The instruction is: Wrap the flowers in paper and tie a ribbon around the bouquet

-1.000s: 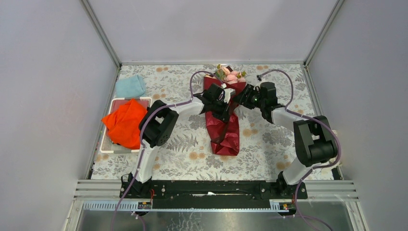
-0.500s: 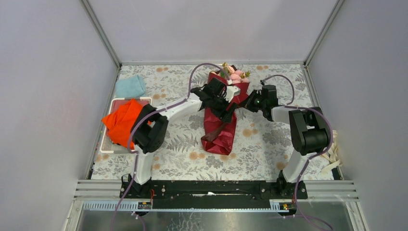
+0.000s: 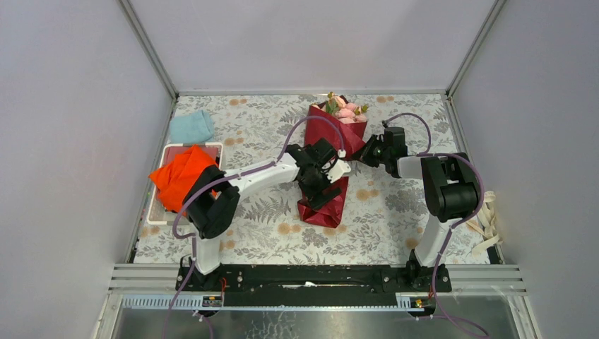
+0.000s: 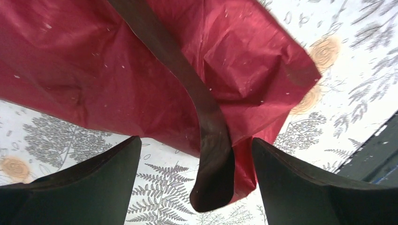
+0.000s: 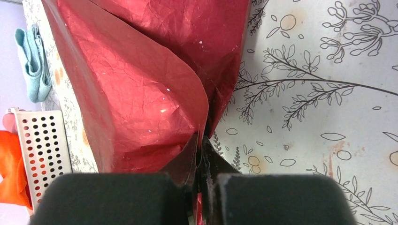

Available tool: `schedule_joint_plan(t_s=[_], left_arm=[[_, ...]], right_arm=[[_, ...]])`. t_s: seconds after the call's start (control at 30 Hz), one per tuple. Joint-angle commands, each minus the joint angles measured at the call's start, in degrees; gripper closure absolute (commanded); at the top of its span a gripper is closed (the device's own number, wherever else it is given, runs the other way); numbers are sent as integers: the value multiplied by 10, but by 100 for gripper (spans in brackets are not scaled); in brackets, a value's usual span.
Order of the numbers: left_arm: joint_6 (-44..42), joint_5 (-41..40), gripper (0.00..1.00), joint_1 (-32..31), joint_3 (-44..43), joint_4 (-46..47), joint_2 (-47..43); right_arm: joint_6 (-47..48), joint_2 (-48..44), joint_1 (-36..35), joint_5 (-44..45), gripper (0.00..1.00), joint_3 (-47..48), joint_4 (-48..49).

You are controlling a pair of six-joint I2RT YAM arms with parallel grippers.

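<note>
The bouquet (image 3: 332, 201) lies in the middle of the table, a cone of dark red paper (image 5: 141, 93) with the pink flowers (image 3: 344, 111) at its far, wide end. My left gripper (image 3: 319, 189) hovers over the cone's lower half. Its jaws stand open (image 4: 196, 140), with a dark curled flap of paper (image 4: 211, 154) hanging loose between the fingers. My right gripper (image 3: 362, 152) is at the cone's right edge, shut (image 5: 202, 176) on a fold of the paper. The cream ribbon (image 3: 486, 215) lies off the cloth at the right edge.
A white perforated tray (image 3: 212, 147) at the left holds an orange cloth (image 3: 180, 176). A light blue cloth (image 3: 192, 127) lies behind it. The floral tablecloth (image 3: 395, 205) covers the table, and grey walls close in on three sides.
My left gripper opened, let go of the paper and moved toward the cone's narrow end. My right gripper closed on the paper's right edge. The bouquet's flower end shifted slightly to the right.
</note>
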State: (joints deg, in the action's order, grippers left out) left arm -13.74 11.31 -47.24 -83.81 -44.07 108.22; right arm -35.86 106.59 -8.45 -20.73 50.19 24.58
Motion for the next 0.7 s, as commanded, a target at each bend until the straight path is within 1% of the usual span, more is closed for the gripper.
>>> schedule_joint_plan(t_s=[0.0, 0.07, 0.13, 0.17, 0.2, 0.3, 0.37, 0.43, 0.47, 0.53, 0.6, 0.67], left_arm=[[10, -33, 7, -5, 11, 16, 12], [14, -33, 12, -10, 12, 33, 11], [8, -38, 22, -23, 22, 49, 2], [1, -43, 28, -32, 28, 56, -3], [-5, -51, 38, -42, 36, 63, -6], [-23, -77, 62, -69, 51, 71, -8], [-36, -92, 73, -86, 58, 71, -4], [-44, -106, 78, -106, 63, 71, 1], [-51, -110, 79, -117, 62, 71, 4], [-67, -149, 80, -146, 61, 74, 7], [-87, -185, 78, -178, 60, 81, 8], [-105, -211, 73, -203, 56, 80, 10]], right_arm=[[13, 6, 5, 3, 96, 16, 8], [16, 6, 6, 4, 96, 16, 6], [17, 6, 6, 7, 96, 16, 5], [18, 6, 6, 8, 96, 16, 5], [18, 6, 6, 10, 96, 17, 5], [18, 6, 5, 14, 96, 17, 5], [16, 6, 6, 15, 96, 15, 7], [14, 6, 5, 19, 96, 14, 10], [13, 7, 5, 21, 96, 13, 11], [10, 8, 6, 25, 96, 12, 12], [8, 10, 6, 28, 96, 10, 15], [6, 12, 6, 29, 96, 11, 15]])
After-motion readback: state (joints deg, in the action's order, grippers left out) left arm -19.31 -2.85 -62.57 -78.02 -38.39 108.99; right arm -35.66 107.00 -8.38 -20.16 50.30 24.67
